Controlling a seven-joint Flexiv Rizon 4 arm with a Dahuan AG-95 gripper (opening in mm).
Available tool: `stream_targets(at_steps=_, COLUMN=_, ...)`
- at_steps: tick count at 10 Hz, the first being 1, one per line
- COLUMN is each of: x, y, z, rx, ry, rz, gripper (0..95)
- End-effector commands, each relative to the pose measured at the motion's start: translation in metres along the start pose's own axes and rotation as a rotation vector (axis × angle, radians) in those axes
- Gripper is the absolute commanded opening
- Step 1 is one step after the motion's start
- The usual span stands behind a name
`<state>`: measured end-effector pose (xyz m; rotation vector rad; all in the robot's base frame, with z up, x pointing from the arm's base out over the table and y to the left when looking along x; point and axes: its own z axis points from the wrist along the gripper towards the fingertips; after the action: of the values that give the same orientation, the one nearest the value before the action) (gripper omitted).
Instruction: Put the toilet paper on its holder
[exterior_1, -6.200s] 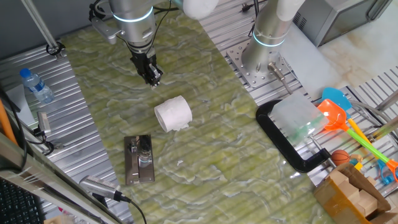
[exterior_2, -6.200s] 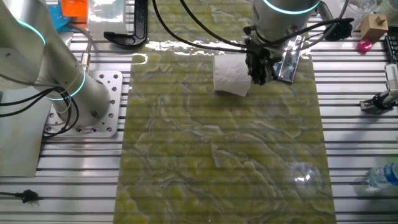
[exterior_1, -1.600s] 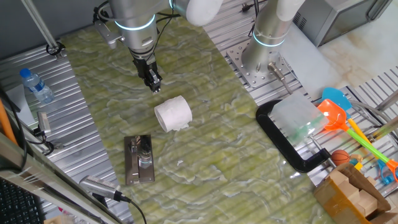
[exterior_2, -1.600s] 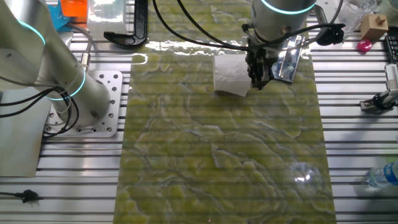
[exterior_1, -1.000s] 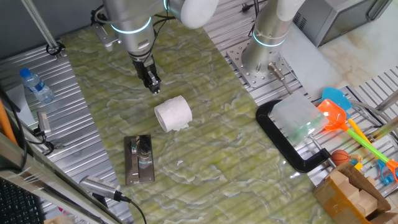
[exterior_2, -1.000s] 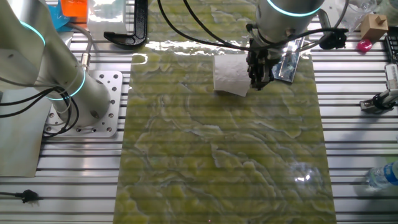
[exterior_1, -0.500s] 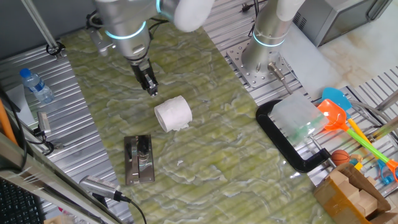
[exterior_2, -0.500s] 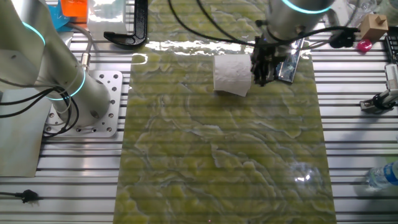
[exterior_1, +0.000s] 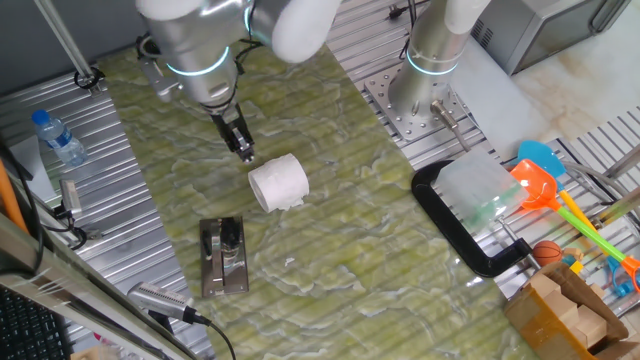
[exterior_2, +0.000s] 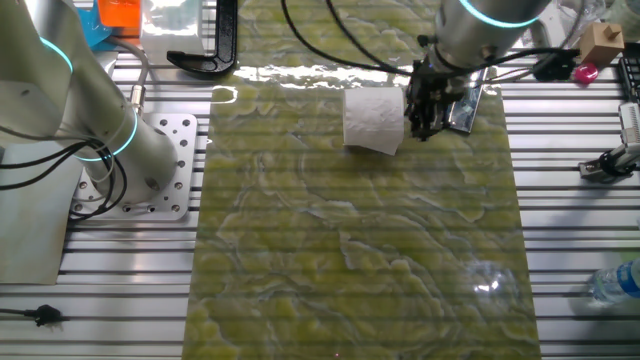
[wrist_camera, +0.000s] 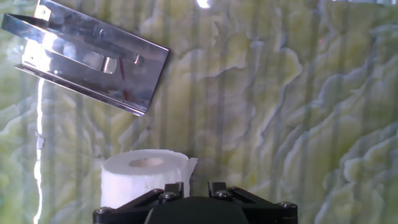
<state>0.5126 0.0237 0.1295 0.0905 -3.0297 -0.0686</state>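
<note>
On the green marbled counter (exterior_1: 400, 250), the toilet paper (exterior_1: 277, 183) is seen lying just beside the claw (exterior_1: 246, 155), which is hung close above its edge with nothing gripped. The jaws are parted about a quarter of the way. From the hand view, the roll (wrist_camera: 144, 174) is shown with its hollow core turned up. The holder (exterior_1: 224, 256), a shiny plate with a short post, is set near the roll, apart from it.
</note>
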Motion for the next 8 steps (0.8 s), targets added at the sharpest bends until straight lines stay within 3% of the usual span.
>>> stream_targets(at_steps=1, x=-0.0111, y=0.0060, z=0.0031, rx=-0.003, ry=0.076, rz=0.049, gripper=57.0)
stream_targets(at_steps=2, x=-0.0144, y=0.0090, z=0.0043, rx=-0.008, ry=0.105, rz=0.073, gripper=57.0)
stream_targets(at_steps=7, x=-0.0140, y=0.0092, z=0.0048, rx=-0.025, ry=0.123, rz=0.071, gripper=57.0)
stream_targets(at_steps=8, x=-0.0140, y=0.0092, z=0.0048, rx=-0.025, ry=0.115, rz=0.070, gripper=57.0)
